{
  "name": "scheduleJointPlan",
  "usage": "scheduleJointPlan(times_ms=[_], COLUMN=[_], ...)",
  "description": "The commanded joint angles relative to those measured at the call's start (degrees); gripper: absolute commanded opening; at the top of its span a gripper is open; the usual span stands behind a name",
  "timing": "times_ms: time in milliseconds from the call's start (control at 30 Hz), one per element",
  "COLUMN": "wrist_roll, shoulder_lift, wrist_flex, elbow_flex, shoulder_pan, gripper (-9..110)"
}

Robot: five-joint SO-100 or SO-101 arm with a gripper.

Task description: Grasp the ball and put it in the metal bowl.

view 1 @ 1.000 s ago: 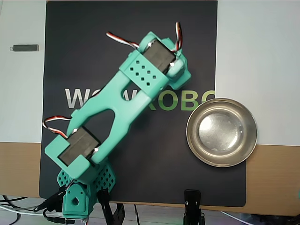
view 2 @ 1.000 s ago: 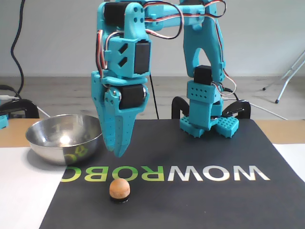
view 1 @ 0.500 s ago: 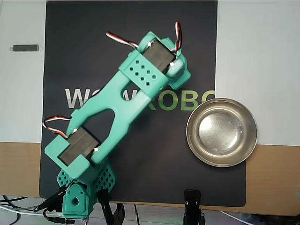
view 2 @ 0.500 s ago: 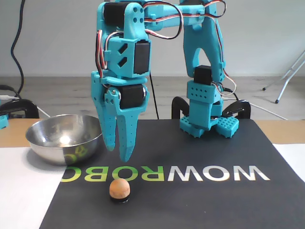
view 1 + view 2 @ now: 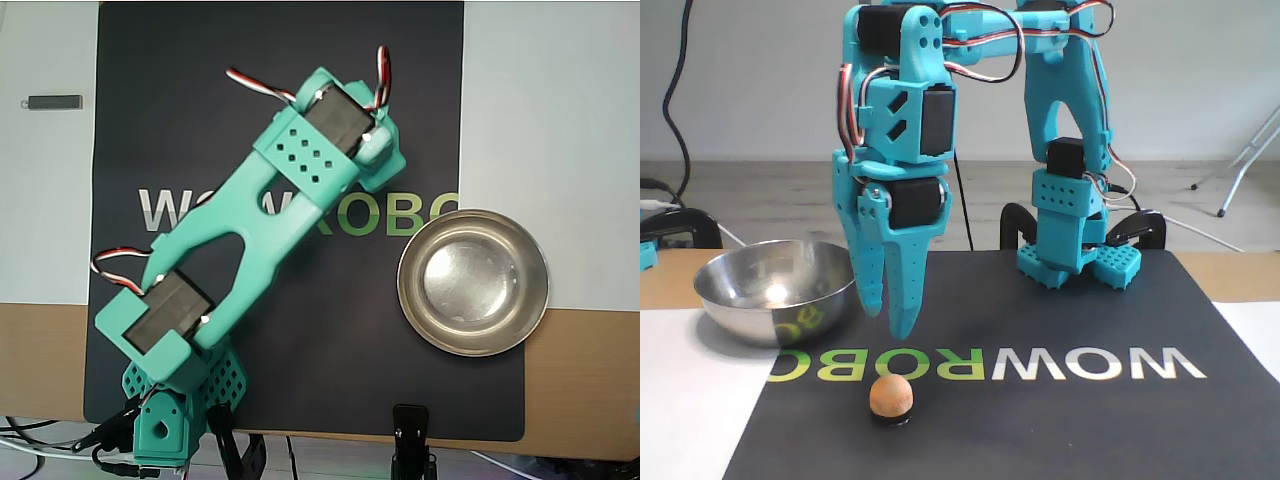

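Fixed view shows you the teal tool [image 5: 887,318] hanging fingers-down above the black mat [image 5: 1060,420] on the counter [image 5: 680,400], its jaws only narrowly apart and holding nothing, with the metal bowl [image 5: 775,290] just beside it on the left of that view and clear air beneath it. Below the fingertips and apart from them sits the ball [image 5: 890,396], small, smooth and peach-orange, on a dark base beside the mat's lettering. Overhead view hides the ball under the arm [image 5: 250,230], though you can see the shiny bowl [image 5: 473,282] plainly and a small grey bar [image 5: 52,102] well off on the white counter.
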Motion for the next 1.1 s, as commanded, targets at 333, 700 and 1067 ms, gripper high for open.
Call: scheduleJointPlan(times_ms=[333, 700, 1067], wrist_roll=[-3.3, -3.4, -3.5], shoulder_lift=[0.4, 0.3, -2.3], wrist_flex=[-0.4, -0.4, -0.4], elbow_flex=[-1.8, -1.7, -2.4], shoulder_pan=[-0.1, -0.1, 0.0], gripper=[55, 75, 76])
